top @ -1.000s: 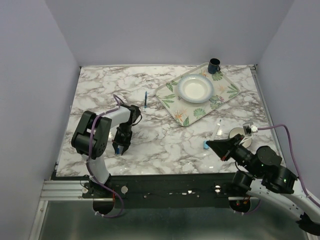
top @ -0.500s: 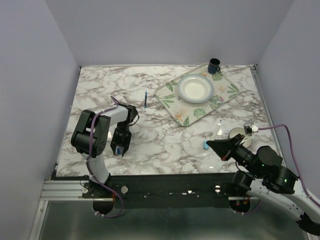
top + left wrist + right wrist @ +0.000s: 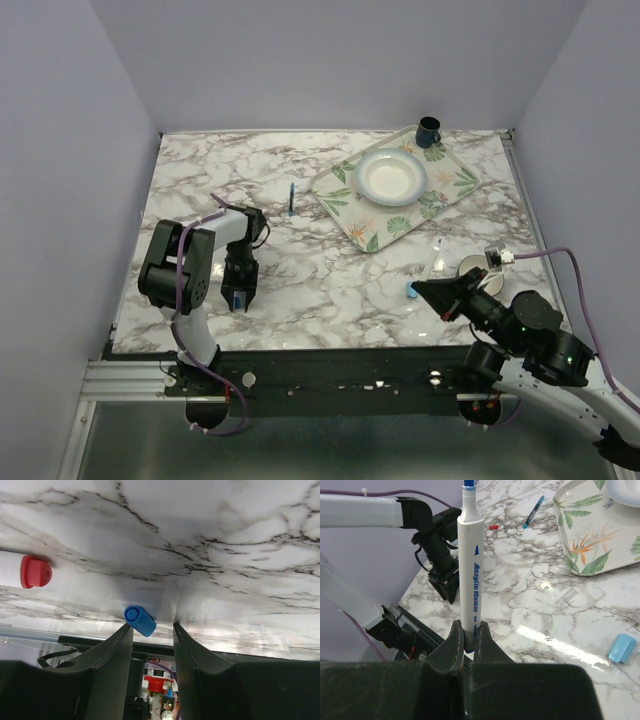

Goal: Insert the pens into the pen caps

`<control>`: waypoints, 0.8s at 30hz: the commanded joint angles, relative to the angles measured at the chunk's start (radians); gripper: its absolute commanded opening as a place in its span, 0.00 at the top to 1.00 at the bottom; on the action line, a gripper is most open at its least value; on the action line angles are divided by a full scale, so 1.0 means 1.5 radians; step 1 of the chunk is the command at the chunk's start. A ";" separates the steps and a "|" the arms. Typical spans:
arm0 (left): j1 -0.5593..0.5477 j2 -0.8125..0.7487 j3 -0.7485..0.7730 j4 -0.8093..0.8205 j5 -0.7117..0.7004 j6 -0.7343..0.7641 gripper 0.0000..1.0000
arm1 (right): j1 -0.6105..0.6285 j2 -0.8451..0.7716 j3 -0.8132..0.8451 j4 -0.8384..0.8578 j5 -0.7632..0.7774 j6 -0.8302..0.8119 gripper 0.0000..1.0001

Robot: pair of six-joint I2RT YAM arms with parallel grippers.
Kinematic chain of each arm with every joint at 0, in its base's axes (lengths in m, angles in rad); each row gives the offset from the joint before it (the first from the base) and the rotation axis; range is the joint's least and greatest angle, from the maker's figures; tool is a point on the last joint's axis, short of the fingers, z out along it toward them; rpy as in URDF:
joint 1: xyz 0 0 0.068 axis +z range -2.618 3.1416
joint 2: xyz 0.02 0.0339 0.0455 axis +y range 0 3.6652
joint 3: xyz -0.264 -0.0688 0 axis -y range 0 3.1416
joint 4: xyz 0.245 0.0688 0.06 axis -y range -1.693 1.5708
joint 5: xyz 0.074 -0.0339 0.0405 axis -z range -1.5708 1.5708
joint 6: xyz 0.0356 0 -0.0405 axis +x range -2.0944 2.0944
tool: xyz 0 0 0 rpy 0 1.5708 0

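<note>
My left gripper points down at the table near the front left, jaws open. In the left wrist view a dark blue pen cap lies on the marble between its fingertips, close to the left finger. A white pen with a red end lies to the left. My right gripper is shut on a white pen with a blue tip and holds it above the table. A light blue cap lies just beside it. A slim blue pen lies mid-table.
A floral tray with a white plate stands at the back right, a dark blue mug at its far corner. A white round object lies near the right arm. A small red cap lies near the blue pen.
My left gripper has turned slightly in place over the dark blue cap. The right arm and its pen have not moved.
</note>
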 commanded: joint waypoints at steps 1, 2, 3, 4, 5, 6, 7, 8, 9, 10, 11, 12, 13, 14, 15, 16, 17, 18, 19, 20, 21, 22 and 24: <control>0.010 0.014 -0.013 0.183 0.009 -0.028 0.54 | 0.000 -0.009 0.002 0.000 0.003 0.008 0.99; 0.011 0.014 -0.012 0.185 0.009 -0.028 0.55 | 0.000 -0.010 0.000 0.000 0.003 0.008 0.99; 0.012 0.014 -0.012 0.187 0.008 -0.028 0.55 | 0.000 -0.010 -0.001 0.000 0.003 0.008 0.99; 0.012 0.015 -0.011 0.189 0.003 -0.028 0.55 | 0.000 -0.009 0.000 0.000 0.003 0.008 0.99; 0.013 0.015 -0.010 0.190 -0.001 -0.028 0.56 | -0.001 -0.010 0.000 0.000 0.003 0.007 0.99; 0.015 0.014 -0.008 0.190 -0.007 -0.028 0.56 | 0.000 -0.007 0.001 0.001 0.003 0.008 0.99; 0.016 0.014 -0.005 0.189 -0.015 -0.028 0.56 | 0.000 -0.007 0.001 0.000 0.003 0.008 0.99; 0.017 0.014 -0.004 0.189 -0.018 -0.027 0.56 | 0.000 -0.006 0.001 0.001 0.002 0.008 0.99; 0.019 0.015 -0.003 0.190 -0.019 -0.028 0.56 | -0.001 -0.005 0.001 0.001 0.003 0.009 0.99; 0.020 0.014 -0.004 0.194 -0.019 -0.027 0.55 | -0.001 -0.005 0.001 0.001 0.003 0.009 0.99; 0.022 0.014 -0.004 0.197 -0.021 -0.030 0.55 | 0.000 -0.004 0.001 0.001 0.003 0.009 0.99; 0.024 0.011 -0.006 0.199 -0.022 -0.031 0.55 | -0.001 -0.004 0.001 0.003 0.002 0.010 0.99; 0.027 0.009 -0.006 0.202 -0.022 -0.033 0.54 | -0.001 -0.004 0.000 0.002 0.002 0.010 0.99; 0.029 0.006 -0.007 0.202 -0.024 -0.034 0.54 | 0.000 -0.004 -0.001 0.002 0.003 0.011 0.99; 0.030 -0.001 -0.007 0.204 -0.026 -0.034 0.54 | -0.001 -0.003 -0.001 0.002 0.002 0.012 0.99; 0.033 -0.005 -0.007 0.206 -0.029 -0.035 0.54 | 0.000 -0.003 -0.001 0.001 0.002 0.013 0.99; 0.034 -0.010 -0.008 0.207 -0.033 -0.035 0.52 | -0.001 -0.002 -0.001 0.001 0.001 0.013 0.99; 0.035 -0.017 -0.009 0.208 -0.036 -0.036 0.51 | 0.000 -0.002 -0.001 0.001 0.002 0.014 0.99; 0.037 -0.020 -0.010 0.212 -0.036 -0.036 0.49 | -0.001 -0.002 -0.003 0.001 0.002 0.014 0.99; 0.038 -0.020 -0.011 0.215 -0.034 -0.036 0.47 | 0.000 -0.002 -0.003 0.002 0.002 0.014 0.99; 0.038 -0.019 -0.013 0.217 -0.025 -0.035 0.47 | -0.001 -0.003 -0.004 0.003 0.001 0.015 0.99; 0.038 -0.017 -0.015 0.225 -0.019 -0.035 0.47 | 0.000 -0.001 -0.005 0.006 0.000 0.014 0.99; 0.038 -0.011 -0.022 0.230 -0.010 -0.036 0.52 | 0.000 0.002 -0.005 0.008 -0.003 0.015 0.99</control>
